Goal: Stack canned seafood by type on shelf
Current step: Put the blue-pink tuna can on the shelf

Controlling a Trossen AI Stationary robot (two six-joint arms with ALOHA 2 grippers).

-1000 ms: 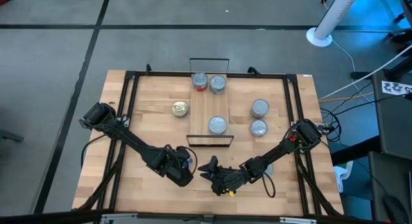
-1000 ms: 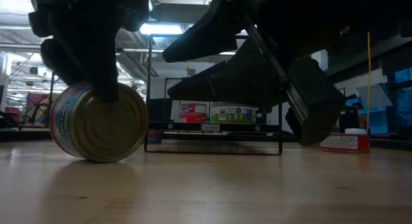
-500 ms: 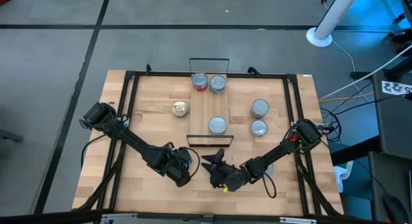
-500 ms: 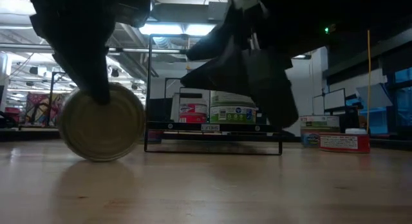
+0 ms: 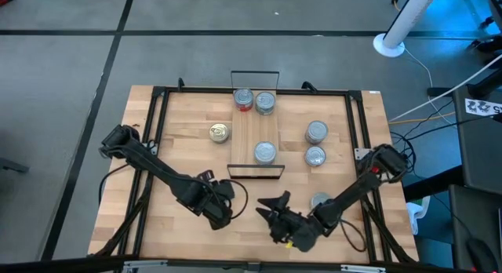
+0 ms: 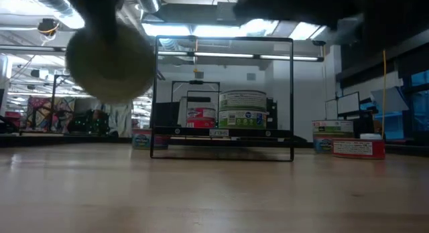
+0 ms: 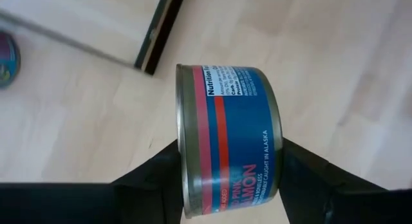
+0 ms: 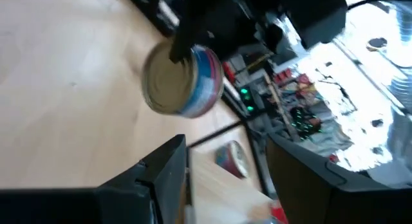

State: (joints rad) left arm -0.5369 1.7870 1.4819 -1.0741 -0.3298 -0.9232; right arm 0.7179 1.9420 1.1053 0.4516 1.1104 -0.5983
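The blue-and-red tin (image 7: 226, 141), which a second ago rested on its edge on the worktop (image 5: 180, 116), is now lifted clear of it, clenched across its flat ends in the left hand (image 5: 223, 202) near the front edge. The right hand (image 5: 276, 206) has drawn back toward the front right, its fingers (image 8: 168, 161) spread with nothing between them. Behind, the shelf (image 5: 256, 132) carries three tins: a red-labelled one (image 5: 244, 99) and another (image 5: 265, 102) at its far end, and one (image 5: 265, 152) near its front. A gold-topped tin (image 5: 220, 132) lies to its left, and three more (image 5: 316, 132) lie to its right.
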